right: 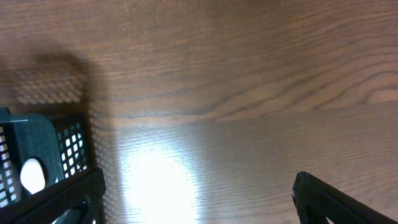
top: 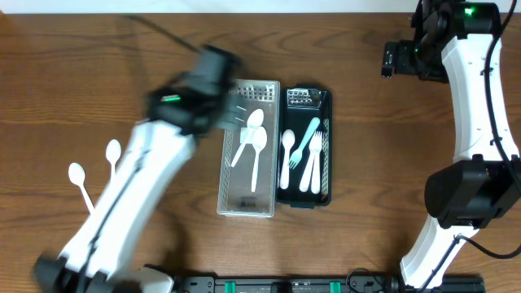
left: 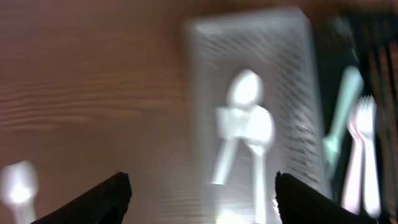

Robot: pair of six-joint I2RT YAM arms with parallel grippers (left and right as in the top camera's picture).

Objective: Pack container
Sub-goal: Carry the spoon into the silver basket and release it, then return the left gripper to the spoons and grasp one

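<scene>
A clear mesh basket holds two white spoons. A black mesh basket beside it on the right holds white and teal forks and spoons. Two white spoons lie on the table at the left. My left gripper is blurred over the clear basket's top left end; in the left wrist view it is open and empty above the basket. My right gripper hangs at the far right; in the right wrist view it is open and empty over bare wood.
The wooden table stretches between the black basket and the right arm's base. The black basket's corner shows at the left of the right wrist view. A loose spoon shows at the lower left of the left wrist view.
</scene>
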